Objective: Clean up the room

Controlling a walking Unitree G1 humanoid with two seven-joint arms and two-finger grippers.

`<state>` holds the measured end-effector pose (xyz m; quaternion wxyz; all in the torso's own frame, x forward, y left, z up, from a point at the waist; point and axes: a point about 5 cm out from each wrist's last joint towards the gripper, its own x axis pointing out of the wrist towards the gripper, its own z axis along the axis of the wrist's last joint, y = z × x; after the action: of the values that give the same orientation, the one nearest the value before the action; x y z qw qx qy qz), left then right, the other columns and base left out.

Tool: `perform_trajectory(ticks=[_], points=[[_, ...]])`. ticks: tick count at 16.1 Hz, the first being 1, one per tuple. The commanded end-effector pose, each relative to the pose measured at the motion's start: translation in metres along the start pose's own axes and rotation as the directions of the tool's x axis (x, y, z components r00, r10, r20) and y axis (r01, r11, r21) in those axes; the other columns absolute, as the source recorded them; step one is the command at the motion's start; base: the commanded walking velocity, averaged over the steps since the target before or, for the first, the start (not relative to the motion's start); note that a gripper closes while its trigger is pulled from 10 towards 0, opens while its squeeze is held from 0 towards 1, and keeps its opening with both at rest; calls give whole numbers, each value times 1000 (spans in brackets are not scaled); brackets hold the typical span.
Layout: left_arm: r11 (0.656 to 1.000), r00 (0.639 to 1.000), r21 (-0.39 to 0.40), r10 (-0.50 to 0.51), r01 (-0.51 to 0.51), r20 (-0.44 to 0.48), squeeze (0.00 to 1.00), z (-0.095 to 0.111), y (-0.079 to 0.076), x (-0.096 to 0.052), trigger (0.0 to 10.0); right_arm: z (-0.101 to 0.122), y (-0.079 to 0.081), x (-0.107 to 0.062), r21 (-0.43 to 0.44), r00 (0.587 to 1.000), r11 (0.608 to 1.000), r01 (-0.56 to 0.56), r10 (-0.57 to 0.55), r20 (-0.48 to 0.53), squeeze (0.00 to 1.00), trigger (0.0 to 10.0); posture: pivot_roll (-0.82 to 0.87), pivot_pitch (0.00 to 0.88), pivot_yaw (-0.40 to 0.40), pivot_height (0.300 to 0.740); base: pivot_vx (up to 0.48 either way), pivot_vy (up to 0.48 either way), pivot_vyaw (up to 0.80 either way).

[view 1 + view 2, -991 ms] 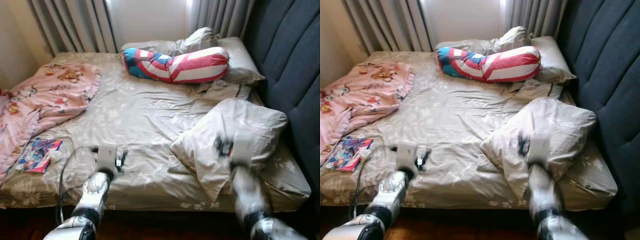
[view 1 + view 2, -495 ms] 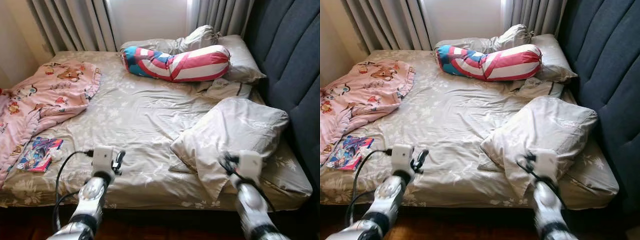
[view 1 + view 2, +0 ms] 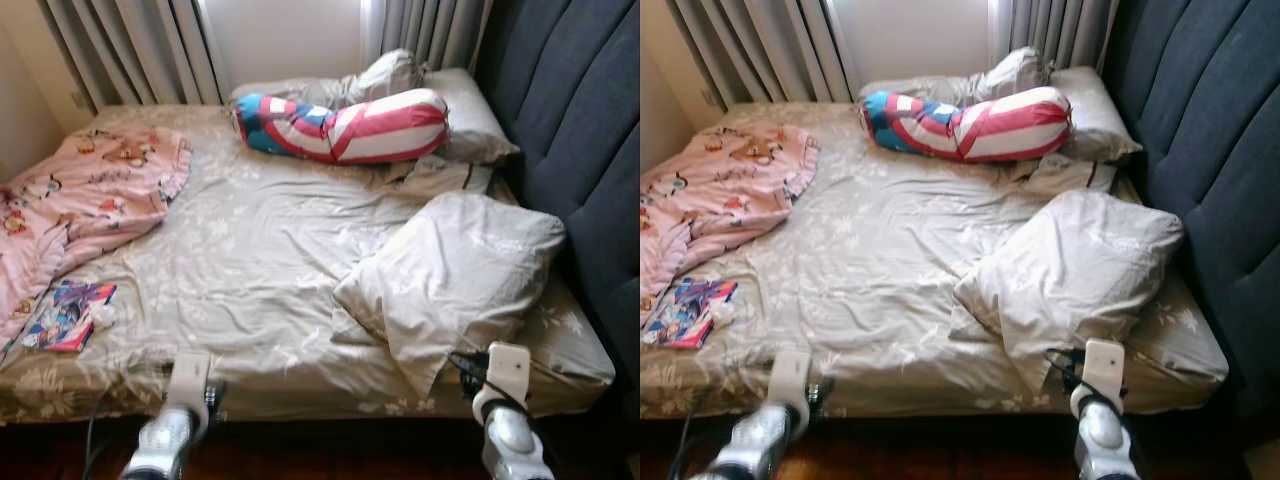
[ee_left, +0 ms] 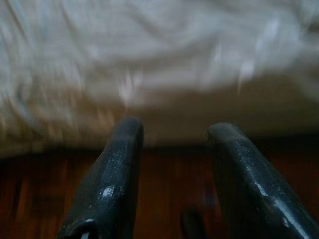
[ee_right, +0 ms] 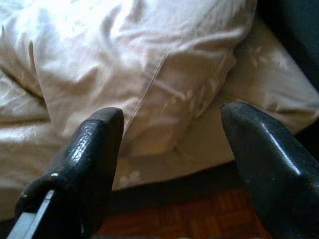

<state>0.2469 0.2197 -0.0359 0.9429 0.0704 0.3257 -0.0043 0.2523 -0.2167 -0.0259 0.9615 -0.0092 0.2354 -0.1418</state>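
Observation:
A crumpled beige pillow (image 3: 455,275) lies askew on the right side of the bed (image 3: 260,240), near its front edge. A red, white and blue striped bolster (image 3: 345,125) rests along the far side of the bed. A pink cartoon blanket (image 3: 85,195) is bunched on the left, with a colourful comic book (image 3: 65,315) just in front of it. My right gripper (image 5: 172,112) is open and hangs low at the bed's front edge, just below the pillow's corner. My left gripper (image 4: 174,128) is open and empty, low against the front of the mattress.
A dark blue padded headboard (image 3: 570,130) runs along the right side. Grey curtains (image 3: 130,50) hang behind the bed, and two more beige pillows (image 3: 470,110) are at the far side. Dark wooden floor (image 5: 199,214) shows under the bed edge.
Both arms have dropped and drawn back toward the bed's front edge. The right gripper has come away from over the pillow. The camera has also shifted a little.

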Motion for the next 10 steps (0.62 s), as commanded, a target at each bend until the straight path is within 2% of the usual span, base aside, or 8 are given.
perform_trajectory(ticks=[1, 3, 5, 9, 10], points=[[1000, 997, 13, 0, 1, -78, 0, -15, 0, -3, 10000, -4, 2, -1, 14, 1000, 1000, 3, -3, -20, 0, 10000, -54, 0, 10, 740, 0, 0, 0], [997, 985, 77, 6, 7, -171, 0, -28, -1, -6, 10000, -3, 6, -1, 25, 1000, 1000, -11, 12, -17, 0, 10000, -61, 0, 11, 740, 0, 0, 0], [998, 971, 58, 19, -5, -238, 0, -42, 1, -11, 10000, -3, 5, -1, 24, 1000, 1000, -14, 15, -27, 0, 10000, -55, 0, 10, 740, 0, 0, 0], [999, 966, 54, 22, -8, -259, 0, -48, 4, -14, 10000, -3, 2, 1, 44, 999, 999, -2, 4, -45, 0, 10000, -57, 0, 12, 740, 0, 0, 0], [998, 965, 56, 21, -6, -261, 0, -48, 3, -14, 10000, -4, 0, 1, 50, 999, 999, 5, -2, -54, 0, 10000, -56, 0, 12, 740, 270, 0, 0]])
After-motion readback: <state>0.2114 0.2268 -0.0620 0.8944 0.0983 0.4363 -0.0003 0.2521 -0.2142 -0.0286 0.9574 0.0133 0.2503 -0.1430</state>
